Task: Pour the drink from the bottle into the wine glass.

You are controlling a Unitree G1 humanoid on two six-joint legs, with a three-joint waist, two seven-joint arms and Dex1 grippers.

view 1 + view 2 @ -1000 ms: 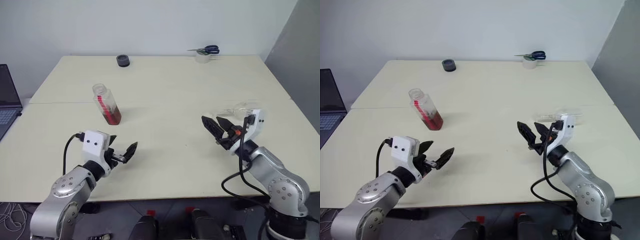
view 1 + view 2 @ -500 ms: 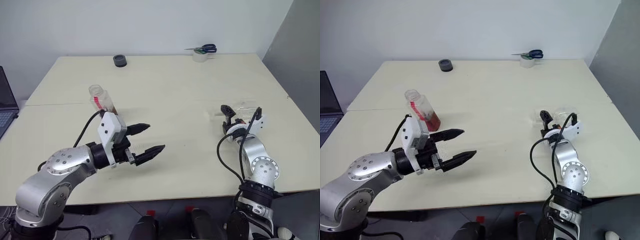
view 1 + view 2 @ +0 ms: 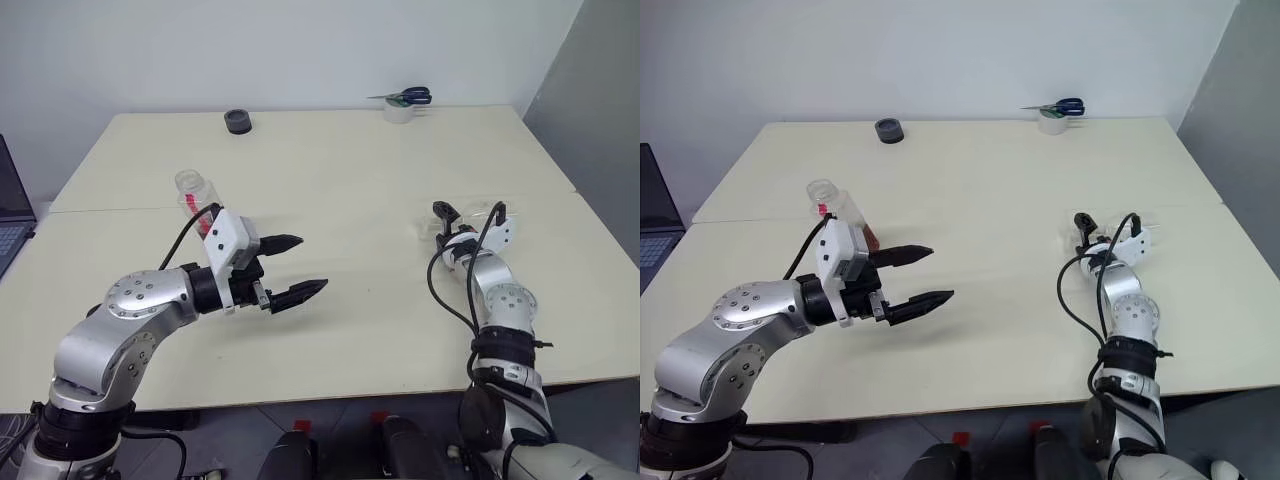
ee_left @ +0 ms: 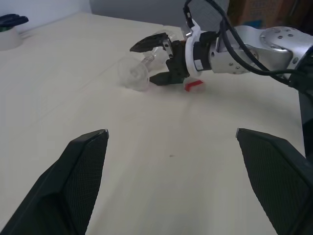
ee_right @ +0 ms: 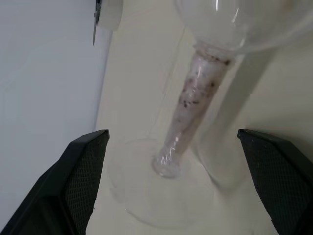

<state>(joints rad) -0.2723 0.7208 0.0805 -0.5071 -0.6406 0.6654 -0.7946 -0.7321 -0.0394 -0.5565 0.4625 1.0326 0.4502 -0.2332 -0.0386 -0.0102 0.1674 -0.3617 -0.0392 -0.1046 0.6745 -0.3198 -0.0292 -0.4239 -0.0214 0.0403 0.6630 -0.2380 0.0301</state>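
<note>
Lying on its side at the right of the table (image 3: 330,160), 1 wine glass (image 4: 139,73), its long axis level with the tabletop, foot facing the table's middle; right gripper (image 4: 154,61), fingers spread wide and empty, straddles the stem, probably to right it. 1 bottle (image 3: 198,197) stands upright at left, neck up; left gripper (image 3: 292,268), wide open and empty, hovers just beside it.

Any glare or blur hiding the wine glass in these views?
Left eye view: wine glass is nearly invisible against the pale table. Left wrist view: it reads as a faint clear shape lying on its side. Right wrist view: stem is close and soft, with speckles visible.
</note>
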